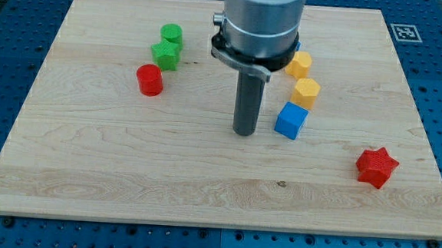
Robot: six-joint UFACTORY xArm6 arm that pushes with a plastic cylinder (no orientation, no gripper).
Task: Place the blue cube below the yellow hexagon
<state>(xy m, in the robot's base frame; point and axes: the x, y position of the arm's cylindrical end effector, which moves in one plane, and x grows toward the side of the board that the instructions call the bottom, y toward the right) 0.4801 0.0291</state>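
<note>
The blue cube [290,120] sits right of the board's middle. A yellow hexagon [306,92] lies just above it, touching or nearly touching its upper right edge. A second yellow block [299,64] lies above that one. My tip [243,131] rests on the board just left of the blue cube, with a small gap between them. The arm's grey body hides the board's top centre.
A red cylinder [150,80] lies at left, with a green star-like block [165,55] and a green cylinder [172,36] above it. A red star [376,166] lies at lower right. The wooden board [87,170] lies on a blue perforated table.
</note>
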